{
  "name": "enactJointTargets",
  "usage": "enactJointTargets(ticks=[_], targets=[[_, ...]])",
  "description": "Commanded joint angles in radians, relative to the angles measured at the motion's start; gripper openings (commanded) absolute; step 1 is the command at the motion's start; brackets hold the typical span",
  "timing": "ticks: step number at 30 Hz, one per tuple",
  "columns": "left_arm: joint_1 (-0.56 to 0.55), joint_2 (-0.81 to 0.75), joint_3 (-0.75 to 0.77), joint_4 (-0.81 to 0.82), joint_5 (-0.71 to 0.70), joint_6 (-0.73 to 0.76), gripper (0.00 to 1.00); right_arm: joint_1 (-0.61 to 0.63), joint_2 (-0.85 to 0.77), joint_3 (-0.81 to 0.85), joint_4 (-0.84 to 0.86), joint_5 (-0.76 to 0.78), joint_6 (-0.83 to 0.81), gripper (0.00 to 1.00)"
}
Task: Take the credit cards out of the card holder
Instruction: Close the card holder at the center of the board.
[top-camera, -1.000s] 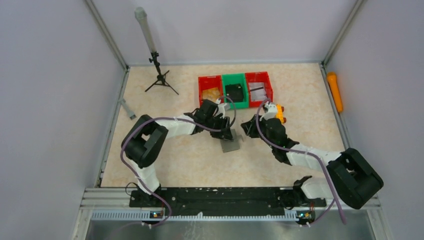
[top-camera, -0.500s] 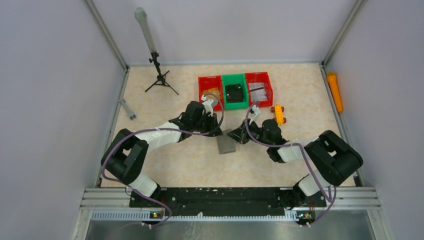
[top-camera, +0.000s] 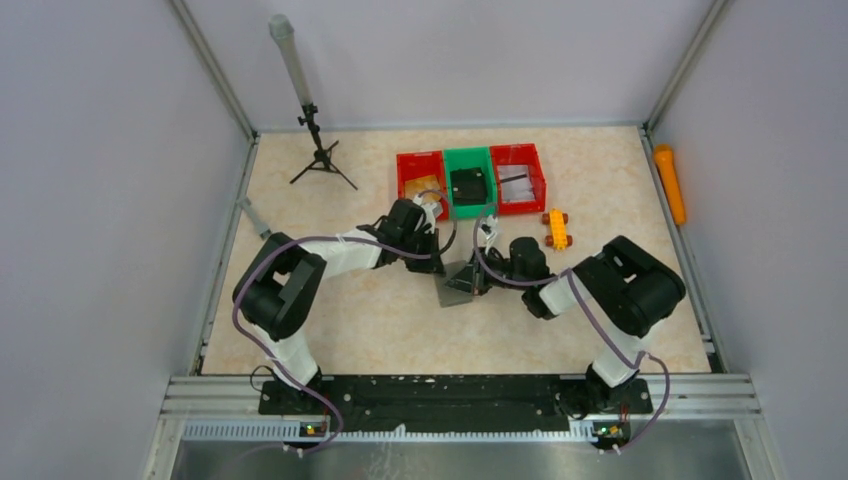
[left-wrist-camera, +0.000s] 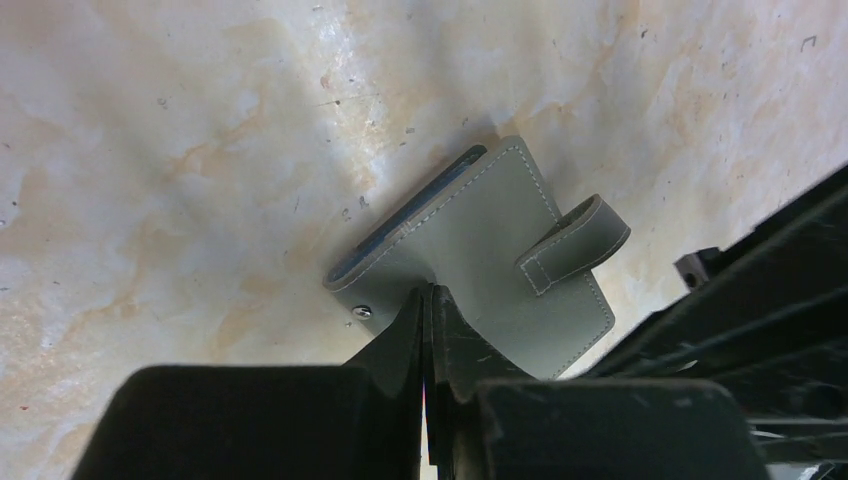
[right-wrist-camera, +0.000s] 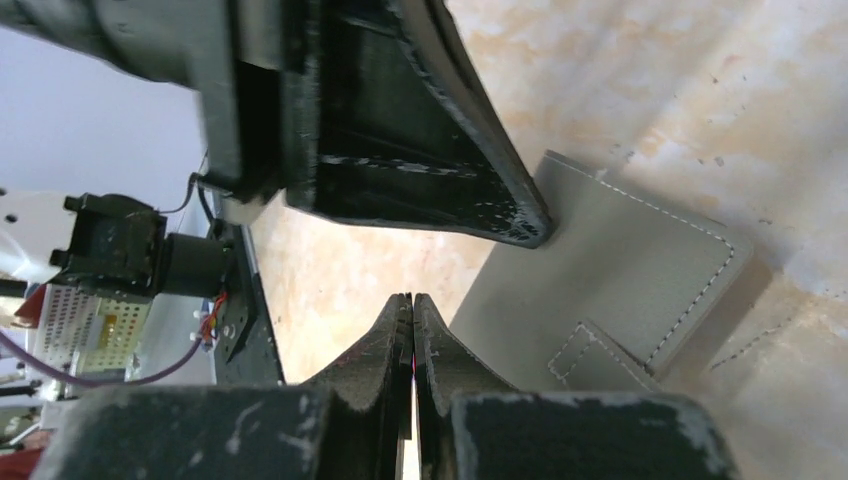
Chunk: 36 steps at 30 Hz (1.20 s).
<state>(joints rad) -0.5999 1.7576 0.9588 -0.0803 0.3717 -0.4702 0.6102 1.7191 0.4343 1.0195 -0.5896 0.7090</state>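
**A:** Overhead first. Where's the card holder (top-camera: 456, 292)?
**B:** On the bench (top-camera: 350, 320), between the left end effector (top-camera: 438, 263) and the right end effector (top-camera: 483, 277), both right at it.
**A:** Left wrist view?
**B:** Fingers (left-wrist-camera: 400, 335) pressed together, tips on the card holder's near edge. I can't tell if they pinch it. Its tab (left-wrist-camera: 575, 243) curls off the cover.
**A:** Right wrist view?
**B:** Closed too, gripping nothing I can see, tips just beside the card holder's edge.

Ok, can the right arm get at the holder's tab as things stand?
Probably yes: the tab lies uncovered on the card holder, close to the right fingers; the left fingers sit at a different edge.
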Motion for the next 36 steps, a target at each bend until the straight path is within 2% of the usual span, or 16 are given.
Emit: enactJointTargets(ticks=[1,3,8,12,14,19,24,36], targets=[[-0.001,0.036,0.056,-0.091,-0.065,0.015,0.02,-0.004,0.073,0.065,-0.043,-0.031,0.006,0.00],[-0.001,0.042,0.061,-0.101,-0.073,0.015,0.02,-0.004,0.106,0.078,-0.061,-0.032,0.013,0.00],[-0.001,0.045,0.065,-0.108,-0.078,0.016,0.02,-0.004,0.163,0.146,-0.227,-0.015,-0.033,0.00],[-0.001,0.041,0.065,-0.110,-0.083,0.018,0.02,-0.004,0.129,0.187,-0.406,0.044,-0.128,0.00],[-0.001,0.040,0.064,-0.110,-0.081,0.018,0.02,-0.004,0.092,0.181,-0.405,0.061,-0.146,0.00],[-0.001,0.039,0.063,-0.104,-0.074,0.018,0.02,-0.001,-0.004,0.099,-0.214,-0.021,-0.117,0.00],[-0.001,0.039,0.063,-0.104,-0.082,0.019,0.02,0.037,0.002,0.112,-0.173,-0.097,-0.116,0.00],[-0.001,0.011,0.045,-0.090,-0.076,0.018,0.02,0.049,0.123,0.209,-0.473,-0.008,-0.189,0.00]])
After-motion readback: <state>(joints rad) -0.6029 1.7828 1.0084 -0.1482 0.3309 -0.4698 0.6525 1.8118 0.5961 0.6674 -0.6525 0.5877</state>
